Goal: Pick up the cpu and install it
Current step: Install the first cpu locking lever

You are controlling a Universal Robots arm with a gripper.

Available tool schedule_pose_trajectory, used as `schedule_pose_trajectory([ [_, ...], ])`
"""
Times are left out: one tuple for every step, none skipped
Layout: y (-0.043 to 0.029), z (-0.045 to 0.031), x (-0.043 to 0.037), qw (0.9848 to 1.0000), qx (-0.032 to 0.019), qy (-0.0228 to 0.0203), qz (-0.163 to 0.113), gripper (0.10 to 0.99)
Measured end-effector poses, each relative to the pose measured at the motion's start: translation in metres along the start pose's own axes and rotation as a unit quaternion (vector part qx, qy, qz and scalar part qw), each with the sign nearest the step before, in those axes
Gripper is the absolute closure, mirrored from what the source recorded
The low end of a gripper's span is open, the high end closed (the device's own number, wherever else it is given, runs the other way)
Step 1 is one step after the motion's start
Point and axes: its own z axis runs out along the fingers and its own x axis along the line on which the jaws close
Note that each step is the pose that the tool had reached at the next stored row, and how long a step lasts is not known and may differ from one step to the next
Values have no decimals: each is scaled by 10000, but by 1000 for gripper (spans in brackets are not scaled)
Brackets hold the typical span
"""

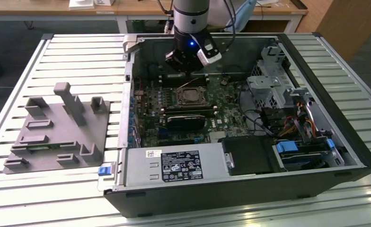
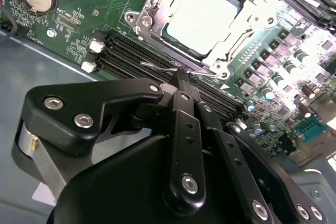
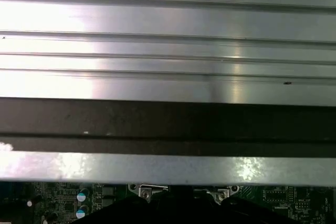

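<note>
The black linkage of the gripper (image 2: 181, 85) looms closest in the second wrist view, its two fingers (image 2: 184, 90) drawn together with nothing between them, the tips poised just over the black memory slots (image 2: 131, 53) of the green motherboard (image 2: 68, 24). Just beyond those tips the cpu (image 2: 205, 17) lies flat, silvery top up, inside the metal-framed socket (image 2: 152, 22), whose retaining frame appears to be lying flat around it. A thin wire lever (image 2: 163, 68) runs along the socket edge nearest the fingers. From the room, the arm stands over the open computer case (image 1: 337, 118), its gripper (image 1: 187, 71) hanging just behind the socket (image 1: 190, 96) toward the far wall of the case, while the grey plastic tray (image 1: 40, 137) sits well apart on the slatted table (image 1: 21, 198).

The chip looks already placed. Judging by this, good work now means keeping the closed tips clear of the chip's face, and pressing only on frame or lever, squarely, so the chip stays level in its seat.
</note>
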Motion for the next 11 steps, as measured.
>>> schedule_pose_trajectory([
  [3,4,-9,10000,-1,0,0,980],
  [6,6,-17,10000,-1,0,0,980],
  [9,8,-25,10000,-1,0,0,980],
  [10,10,-30,10000,-2,-1,0,980],
  [10,12,-34,10000,-2,-1,0,980],
  [11,14,-38,10000,-2,-1,0,980],
  [11,16,-42,10000,-1,-1,0,980],
  [12,18,-48,10000,-1,-1,0,980],
  [12,21,-56,10000,-1,-1,0,980],
  [13,23,-66,10000,0,0,0,980],
  [15,26,-77,10000,1,1,0,980],
])
